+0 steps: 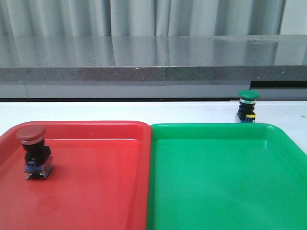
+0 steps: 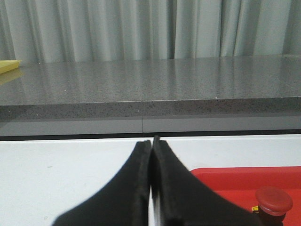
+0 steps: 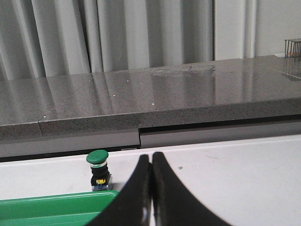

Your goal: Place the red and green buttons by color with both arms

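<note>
Two plastic trays fill the lower half of the front view, their inner edges pressed together at centre frame: a red tray (image 1: 96,191) at lower left and a green tray (image 1: 225,187) at lower right. The red button (image 1: 33,152) stands upright inside the red tray near its left edge, dark cap on top and black body resting on the tray floor. In the left wrist view the left gripper (image 2: 151,143) sits at bottom centre with its two black fingers pressed flat together and nothing between them, the red cap visible at the lower right of that frame. The right gripper (image 3: 151,157) is likewise clenched on nothing at the bottom centre of its own view. Beyond the green tray's far rim, at the right of the front frame, the green button (image 1: 248,106) stands upright on the white table (image 1: 120,110), seemingly just clear of the rim though the angle leaves that uncertain. A grey speckled counter (image 1: 153,60) crosses the upper part of the frame, with pale curtains (image 1: 144,17) behind it
</note>
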